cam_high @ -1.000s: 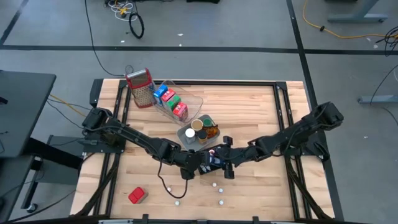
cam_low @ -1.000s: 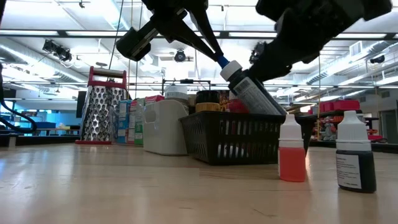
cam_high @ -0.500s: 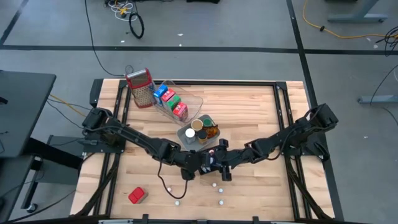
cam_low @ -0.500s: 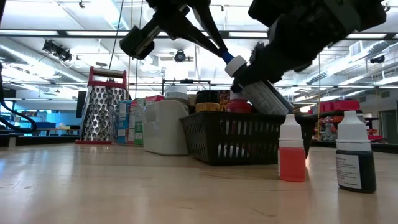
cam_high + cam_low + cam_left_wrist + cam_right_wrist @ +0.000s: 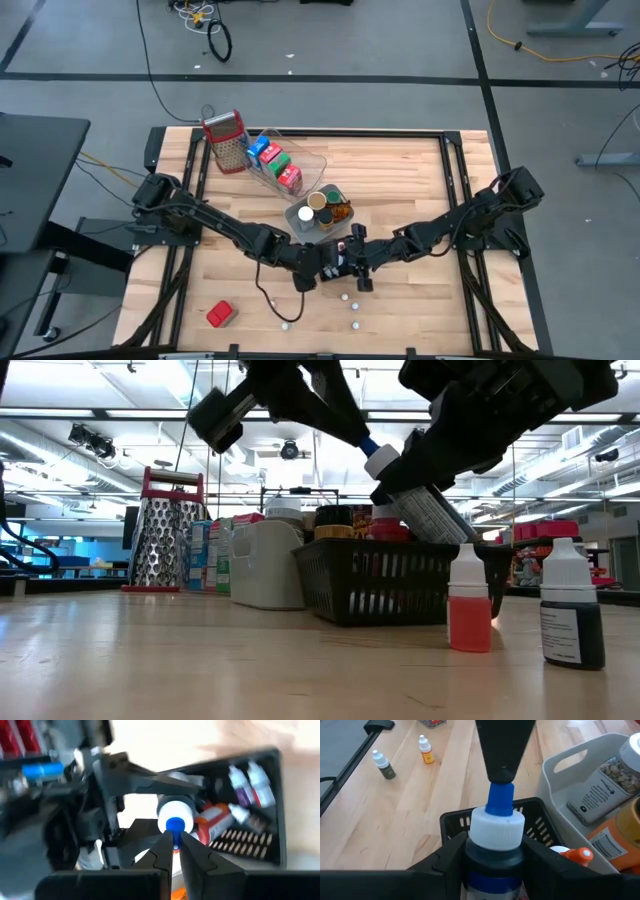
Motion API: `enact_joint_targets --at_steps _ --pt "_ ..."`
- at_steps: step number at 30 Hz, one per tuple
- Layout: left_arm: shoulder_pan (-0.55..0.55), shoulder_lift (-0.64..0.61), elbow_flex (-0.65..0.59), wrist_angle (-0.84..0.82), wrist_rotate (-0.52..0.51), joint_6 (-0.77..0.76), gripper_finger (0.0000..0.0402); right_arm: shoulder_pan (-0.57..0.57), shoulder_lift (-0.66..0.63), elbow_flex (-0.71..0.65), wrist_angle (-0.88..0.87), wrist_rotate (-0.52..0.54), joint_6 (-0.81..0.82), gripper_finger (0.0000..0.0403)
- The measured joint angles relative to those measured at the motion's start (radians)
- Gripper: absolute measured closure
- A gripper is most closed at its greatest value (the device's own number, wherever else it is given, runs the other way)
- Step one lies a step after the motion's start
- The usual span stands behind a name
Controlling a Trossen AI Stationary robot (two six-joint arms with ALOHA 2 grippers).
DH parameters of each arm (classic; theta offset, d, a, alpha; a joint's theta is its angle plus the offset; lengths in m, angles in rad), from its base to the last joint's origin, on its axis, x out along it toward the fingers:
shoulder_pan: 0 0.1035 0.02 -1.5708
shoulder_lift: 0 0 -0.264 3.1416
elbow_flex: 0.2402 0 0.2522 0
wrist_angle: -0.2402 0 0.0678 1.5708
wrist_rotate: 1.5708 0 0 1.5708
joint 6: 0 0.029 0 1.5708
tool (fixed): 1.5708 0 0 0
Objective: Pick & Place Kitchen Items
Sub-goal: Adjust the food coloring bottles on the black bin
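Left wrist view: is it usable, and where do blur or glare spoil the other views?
Left wrist view: soft throughout, far tabletop washed out, blue-tipped bottle readable. Right wrist view: sharp on the bottle. Low view: ceiling lights glare, arms silhouetted, orange dropper bottle crisp. High view: evenly lit.

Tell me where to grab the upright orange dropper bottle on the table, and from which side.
Grip the orange dropper bottle on its body just below the white cap, descending from above. It stands upright and narrow, clear of the dark bottle beside it, with the black basket behind.
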Motion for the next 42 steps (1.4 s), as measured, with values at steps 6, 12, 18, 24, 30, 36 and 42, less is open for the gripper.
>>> enact_joint_targets --at_steps 6,12,18,24,30,36,42 --pt "0.000 0.001 0.000 0.035 0.035 -0.223 0.0369 0.001 0.000 0.000 -0.004 -0.009 -0.003 0.0243" --pt "0.000 0.001 0.000 0.042 0.044 -0.380 0.0332 0.001 0.000 0.000 -0.010 -0.008 -0.003 0.0248" --pt "0.000 -0.001 0.000 0.051 0.013 -0.522 0.0294 0.001 0.000 -0.001 0.013 -0.001 0.000 0.0242" --pt "-0.005 -0.050 0.000 0.029 -0.048 -0.757 0.0281 0.005 -0.020 -0.001 0.025 0.013 0.004 0.0248" --pt "-0.007 -0.156 0.002 -0.093 -0.205 -1.047 0.0284 0.051 -0.068 -0.001 0.102 0.124 -0.055 0.0243" --pt "-0.013 -0.218 0.002 -0.131 -0.199 -1.170 0.0286 0.117 -0.039 -0.074 0.304 0.305 -0.147 0.0244" --pt "-0.023 -0.223 0.002 -0.133 -0.194 -1.214 0.0285 0.124 0.087 -0.215 0.716 0.333 -0.194 0.0242"
